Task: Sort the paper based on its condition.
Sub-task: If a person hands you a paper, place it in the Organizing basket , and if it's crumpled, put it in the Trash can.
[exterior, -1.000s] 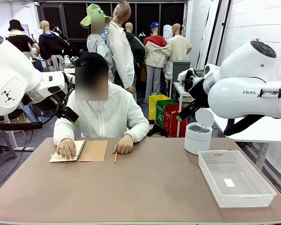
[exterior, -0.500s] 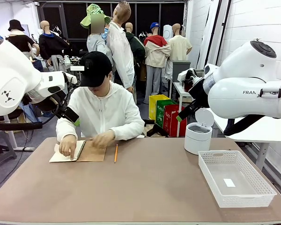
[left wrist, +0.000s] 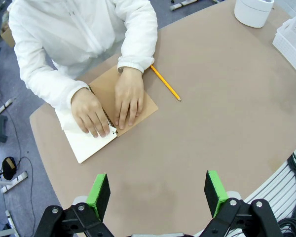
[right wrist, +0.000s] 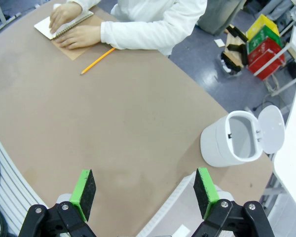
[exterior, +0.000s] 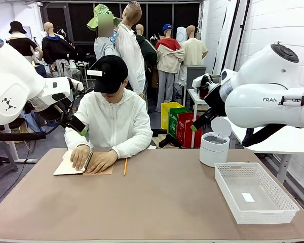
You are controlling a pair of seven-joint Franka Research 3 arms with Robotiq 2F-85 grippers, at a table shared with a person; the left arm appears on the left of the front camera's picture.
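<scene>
Left gripper [left wrist: 156, 193]: jaws spread wide, nothing between, high over near table edge. Right gripper [right wrist: 144, 192]: likewise spread, empty, above table near white bin [right wrist: 214, 148], lid up. Far side: person's hands [left wrist: 129, 96] press open spiral notebook [left wrist: 104, 83]; paper [left wrist: 86, 148] is its white page, bound in. Pencil [left wrist: 165, 83] beside. White basket [exterior: 267, 214] holds no sheets. Judgement: sorting not begun; all left.

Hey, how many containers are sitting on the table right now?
2. A white bin, lid open, stands at the far right edge of the table; a white basket sits just in front of it, nearer the robot. Nothing looks hidden.
</scene>
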